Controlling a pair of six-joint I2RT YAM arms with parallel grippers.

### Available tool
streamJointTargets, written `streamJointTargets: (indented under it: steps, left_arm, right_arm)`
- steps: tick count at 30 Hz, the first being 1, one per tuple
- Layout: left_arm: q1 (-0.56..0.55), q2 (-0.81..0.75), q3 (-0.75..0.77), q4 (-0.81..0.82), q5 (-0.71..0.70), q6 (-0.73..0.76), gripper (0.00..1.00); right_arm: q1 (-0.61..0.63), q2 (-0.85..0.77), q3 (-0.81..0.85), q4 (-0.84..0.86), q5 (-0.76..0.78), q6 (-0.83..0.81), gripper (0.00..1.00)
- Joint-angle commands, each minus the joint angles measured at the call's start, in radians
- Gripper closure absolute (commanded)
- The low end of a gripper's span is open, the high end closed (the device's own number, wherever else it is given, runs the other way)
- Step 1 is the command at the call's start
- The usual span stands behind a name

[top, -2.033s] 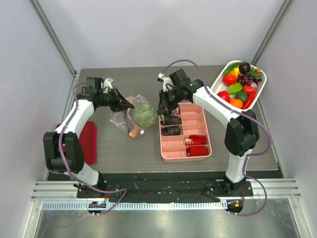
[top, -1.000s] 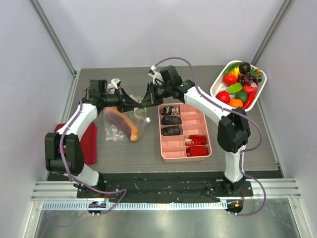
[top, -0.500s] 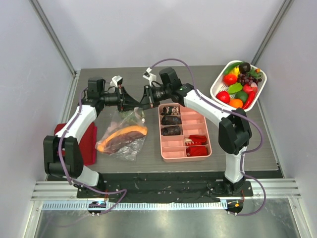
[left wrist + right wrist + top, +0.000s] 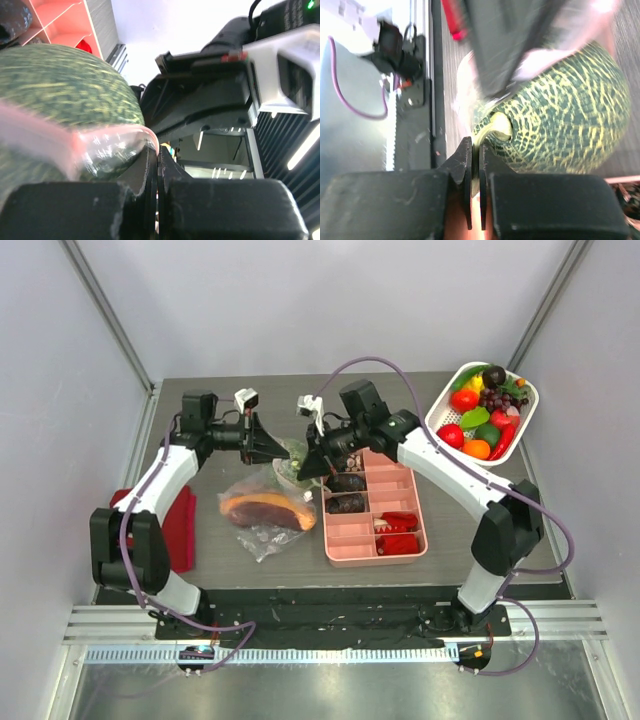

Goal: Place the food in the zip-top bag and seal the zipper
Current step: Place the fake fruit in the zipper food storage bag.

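Note:
The clear zip-top bag (image 4: 262,512) lies on the table with an orange-and-dark-red wedge (image 4: 268,508) inside it. Its upper edge is lifted between my two grippers. My left gripper (image 4: 275,448) is shut on the bag's pinkish edge strip (image 4: 112,142), as the left wrist view (image 4: 158,150) shows. A green netted melon (image 4: 290,462) sits at the bag's mouth; it also fills the left wrist view (image 4: 60,90). My right gripper (image 4: 305,468) is shut on the melon's pale stem (image 4: 497,127) in the right wrist view (image 4: 475,145), with the melon (image 4: 560,120) just beyond. No slider tab shows.
A pink compartment tray (image 4: 395,480) with dark lumps and red pieces lies just right of the bag. A white basket (image 4: 527,392) of toy fruits and vegetables stands at the back right. A red folded cloth (image 4: 180,525) lies at the left by the left arm.
The bag, hanging with the wedge half a second ago, has moved slightly up and to the right. My right gripper has moved down and right; the melon now shows at the bag's mouth.

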Motion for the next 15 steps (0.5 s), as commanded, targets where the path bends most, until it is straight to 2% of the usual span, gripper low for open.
streamJointTargets:
  steps: [1,9,15]
  left_arm:
    - [-0.002,0.035,0.092,-0.128,-0.004,0.125,1.00]
    - [-0.039,0.072,0.141,-0.164,-0.009,0.129,1.00]
    - [-0.051,0.081,0.149,-0.165,0.011,0.128,1.00]
  right_arm:
    - [0.022,-0.098,-0.030,-0.092,-0.053,-0.252,0.99]
    - [0.131,-0.092,0.025,-0.299,0.008,-0.654,0.99]
    - [0.221,-0.077,0.077,-0.521,0.096,-1.034,0.99]
